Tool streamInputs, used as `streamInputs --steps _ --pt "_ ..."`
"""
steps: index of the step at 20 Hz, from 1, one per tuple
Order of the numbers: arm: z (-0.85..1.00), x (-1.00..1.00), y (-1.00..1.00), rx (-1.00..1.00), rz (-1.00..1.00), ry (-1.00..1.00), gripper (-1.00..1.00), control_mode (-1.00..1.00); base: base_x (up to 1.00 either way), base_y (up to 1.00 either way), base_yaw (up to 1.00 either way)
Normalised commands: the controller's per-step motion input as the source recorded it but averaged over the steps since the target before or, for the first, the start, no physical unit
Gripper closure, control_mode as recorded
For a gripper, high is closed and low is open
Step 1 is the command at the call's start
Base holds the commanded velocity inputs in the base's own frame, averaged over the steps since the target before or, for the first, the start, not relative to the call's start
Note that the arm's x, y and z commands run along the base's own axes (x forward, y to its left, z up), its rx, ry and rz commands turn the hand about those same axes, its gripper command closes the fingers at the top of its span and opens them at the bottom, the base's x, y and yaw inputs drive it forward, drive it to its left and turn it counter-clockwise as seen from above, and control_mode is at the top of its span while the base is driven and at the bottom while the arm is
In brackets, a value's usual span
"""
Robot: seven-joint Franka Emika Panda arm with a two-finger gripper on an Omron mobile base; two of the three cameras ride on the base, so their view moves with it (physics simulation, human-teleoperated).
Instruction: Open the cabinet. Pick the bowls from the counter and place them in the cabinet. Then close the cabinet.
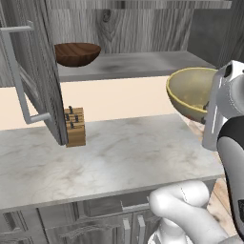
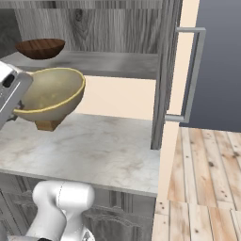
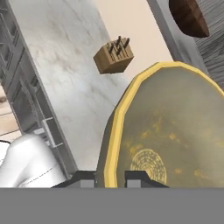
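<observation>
- Nearest the base, the white arm carries the claw (image 3: 110,178), its two dark tips clamped on the rim of the smaller, deeper beige-tan bowl (image 1: 191,93), one tip inside the wall and one outside.
- The beige-tan bowl hangs in the air above the tabletop (image 1: 119,152), a long light grey-white marbled stone slab with a thick edge. It is tilted, so its yellow-edged mouth faces partly sideways.
- On the tabletop, close to the back wall, stands a small wooden knife block (image 1: 75,126) with dark handles. It sits just beside the lower edge of the left cabinet door (image 1: 33,66), which is swung wide open.
- Beyond that, the tall dark grey wood-grain cabinet (image 2: 117,28) stands open, both doors outward, the right door's long grey bar handle (image 2: 190,73) facing the room.
- Furthest back, the wide shallow dark brown wooden bowl (image 1: 77,53) already rests on the left part of the cabinet shelf (image 1: 138,64).
- Assessment: the step in hand is carrying the second bowl to the shelf. The bowl should be raised until its base clears the shelf's front edge and levelled, then set on the bare right part of the shelf, well apart from the wooden bowl.
- Risk: a rim grip on a tilted bowl may slip; slow travel is advised.
</observation>
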Motion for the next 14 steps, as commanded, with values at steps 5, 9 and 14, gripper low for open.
streamInputs --steps 5,9,14 --pt "0.15 0.39 -0.03 0.0 0.04 0.0 1.0 -1.0 0.0 0.0 0.0" --pt "0.0 0.49 0.0 0.01 0.06 0.0 1.0 -1.0 0.0 0.0 0.0" --pt "0.04 0.38 0.0 0.0 0.06 -0.01 1.0 -1.0 0.0 0.0 0.0"
